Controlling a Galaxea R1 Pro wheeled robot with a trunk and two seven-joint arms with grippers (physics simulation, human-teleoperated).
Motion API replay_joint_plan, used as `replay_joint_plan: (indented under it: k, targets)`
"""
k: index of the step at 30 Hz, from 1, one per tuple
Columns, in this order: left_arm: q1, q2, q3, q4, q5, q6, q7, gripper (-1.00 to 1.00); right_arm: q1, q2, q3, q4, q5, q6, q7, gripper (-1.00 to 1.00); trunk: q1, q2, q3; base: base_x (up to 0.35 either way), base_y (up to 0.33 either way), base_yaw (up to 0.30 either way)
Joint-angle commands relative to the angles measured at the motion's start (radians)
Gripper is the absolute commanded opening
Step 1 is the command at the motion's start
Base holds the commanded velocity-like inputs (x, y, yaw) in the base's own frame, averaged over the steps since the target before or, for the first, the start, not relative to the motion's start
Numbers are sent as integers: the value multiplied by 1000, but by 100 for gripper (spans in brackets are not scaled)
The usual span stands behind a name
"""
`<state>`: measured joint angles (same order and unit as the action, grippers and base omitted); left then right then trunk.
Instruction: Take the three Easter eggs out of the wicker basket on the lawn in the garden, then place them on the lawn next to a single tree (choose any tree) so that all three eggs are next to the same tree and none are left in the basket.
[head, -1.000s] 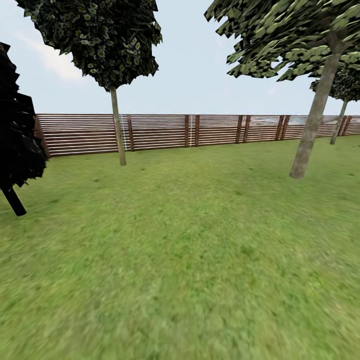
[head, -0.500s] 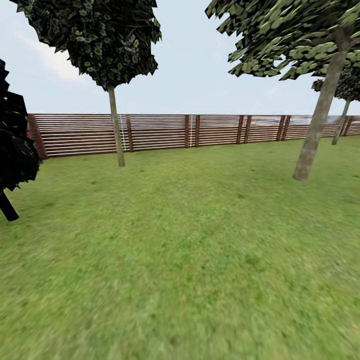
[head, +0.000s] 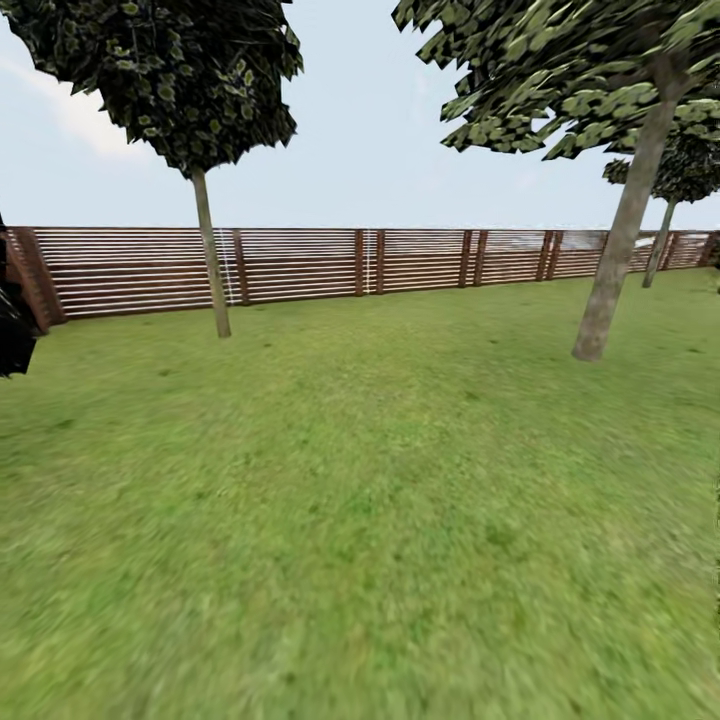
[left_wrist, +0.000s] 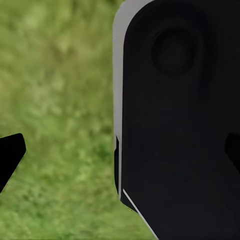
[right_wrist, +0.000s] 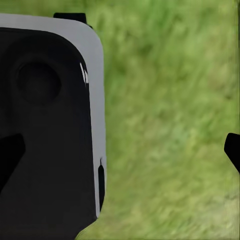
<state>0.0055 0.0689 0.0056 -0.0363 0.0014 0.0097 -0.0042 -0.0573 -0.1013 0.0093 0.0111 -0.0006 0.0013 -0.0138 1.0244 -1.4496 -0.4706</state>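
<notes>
- The lawn (head: 380, 500) takes most of the head view, a wide stretch of mottled green grass running up to the fence. No basket and no egg lies on the part of it that shows here. So I judge that the robot is on its way across the garden, and the pictures give no proof that any of the 3 eggs is already placed.
- The wooden fence (head: 300, 265) of brown horizontal slats closes the garden at the far side.
- The tree (head: 610, 270) with the thick, leaning grey-brown trunk stands ahead to the right, well apart from the robot. It looks like a good place for the eggs, and the grass between here and its foot is free, so nothing stands in the way.
- A second tree (head: 210, 250) with a thin pale trunk stands ahead to the left, near the fence. A third, smaller tree (head: 658, 245) is far behind on the right.
- A black tree (head: 12, 320) shows only as a dark edge at the left border.
- The left hand (left_wrist: 10, 157) shows 1 dark fingertip over grass, beside a big dark robot part (left_wrist: 180, 115). It seems spread with nothing between the fingers, but I cannot tell for certain.
- The right hand (right_wrist: 120, 152) shows 2 dark tips set well apart, over grass; it is spread and carries nothing.
</notes>
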Motion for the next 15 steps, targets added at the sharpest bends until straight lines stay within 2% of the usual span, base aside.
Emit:
replay_joint_plan:
  k: [1,15]
  targets:
    - [1,0,1,-2,0,1,0,100,-1,0,1,1,-1,0,-1,100,1,0,-1,336,0,-142]
    - [1,0,1,-2,0,1,0,100,-1,0,-3,1,-5,1,-2,100,1,0,-1,336,0,-18]
